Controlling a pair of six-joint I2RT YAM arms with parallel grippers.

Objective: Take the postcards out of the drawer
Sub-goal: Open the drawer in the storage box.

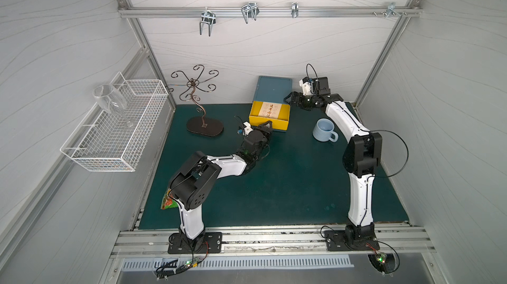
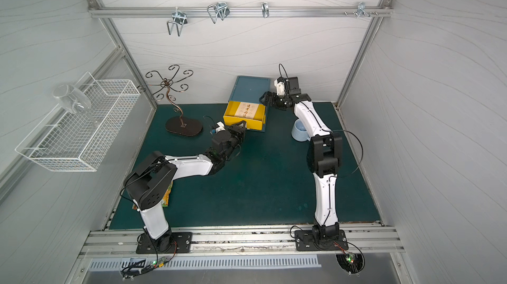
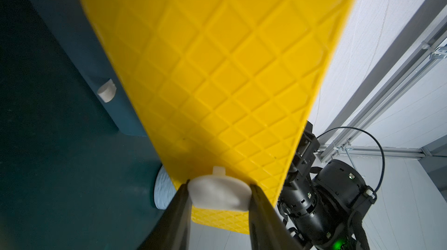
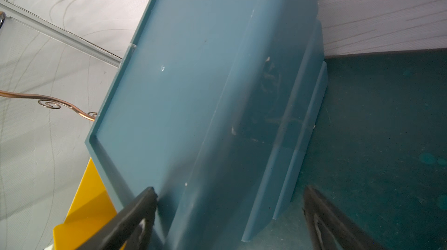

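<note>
Postcards (image 1: 270, 109) lie flat in the yellow drawer (image 1: 278, 125), face up, with orange-brown characters showing. None is out yet; both top views show them inside the drawer walls (image 2: 247, 109). I see one card face and cannot tell how many are stacked beneath it.

By my reading, the opening step is still under way: the drawer is being drawn out toward the near side from the blue cabinet (image 1: 273, 87), which sits at the far edge of the green mat (image 1: 274, 186). What is left after that is the whole removal, lifting the cards out and setting them down.

My left gripper (image 1: 267, 126) is at the drawer's near front. In the left wrist view its two fingers are partly closed on the white knob (image 3: 219, 195) and pinch it from both sides. The postcards lie just beyond those jaws, past the front wall and a little higher, not between them.

My right gripper (image 1: 290, 97) is at the cabinet's right side, jaws spread wide and holding nothing. In the right wrist view one finger (image 4: 145, 200) shows in front of the cabinet and the other hangs clear over the mat. The postcards lie to its left, near but apart from it.
</note>
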